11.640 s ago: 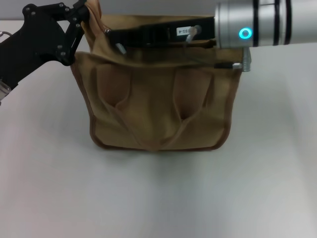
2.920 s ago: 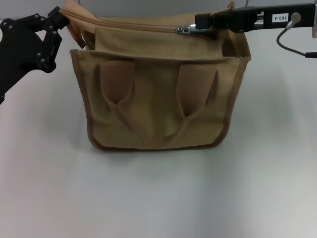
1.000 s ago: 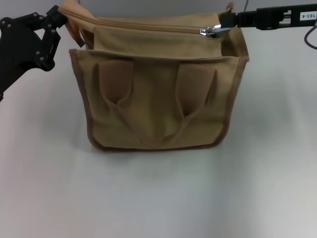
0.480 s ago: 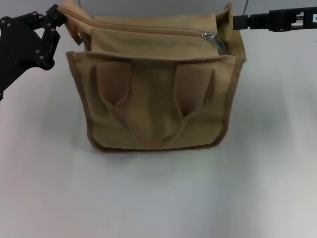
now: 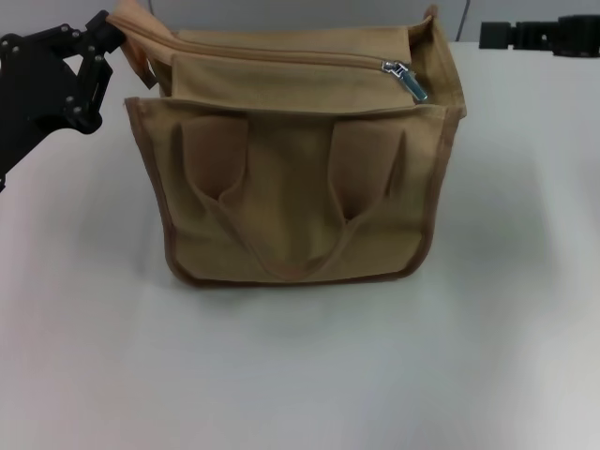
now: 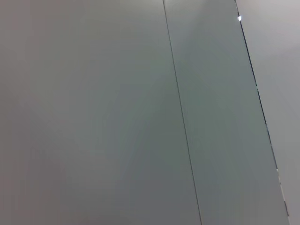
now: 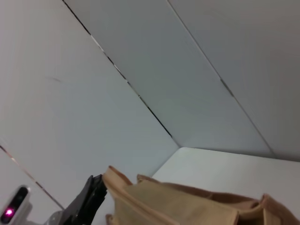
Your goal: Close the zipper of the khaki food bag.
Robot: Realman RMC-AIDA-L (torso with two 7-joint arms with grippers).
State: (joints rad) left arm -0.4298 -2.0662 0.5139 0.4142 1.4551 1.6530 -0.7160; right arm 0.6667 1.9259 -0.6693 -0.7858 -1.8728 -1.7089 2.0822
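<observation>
table (image 5: 309, 375): bare pale surface nearest the camera; the bag stands on it, toward the far edge.
khaki food bag (image 5: 295, 202): upright, front face toward the head camera, one looped handle hanging flat on that face. Top corner also shows in the right wrist view (image 7: 187, 201).
zipper (image 5: 281, 56): line runs along the bag's top; from the head view it reads as closed along its visible length. The left end, under the fabric held by the gripper, cannot be checked.
slider (image 5: 405, 75): sits at the right end of the zipper line, silver pull tab lying loose on the fabric, nothing touching it.
left gripper (image 5: 105, 36): at the bag's top left corner, fingers pinched narrow on the corner fabric, holding it taut.
right gripper (image 5: 497, 35): off to the right, well apart from the bag and the slider; only a dark end shows at the frame edge, so whether its fingers are wide or narrow cannot be told.
progress: judged essentially done, with the slider at the end of its travel.
left to do: probably just letting go of the corner and parking both arms.
</observation>
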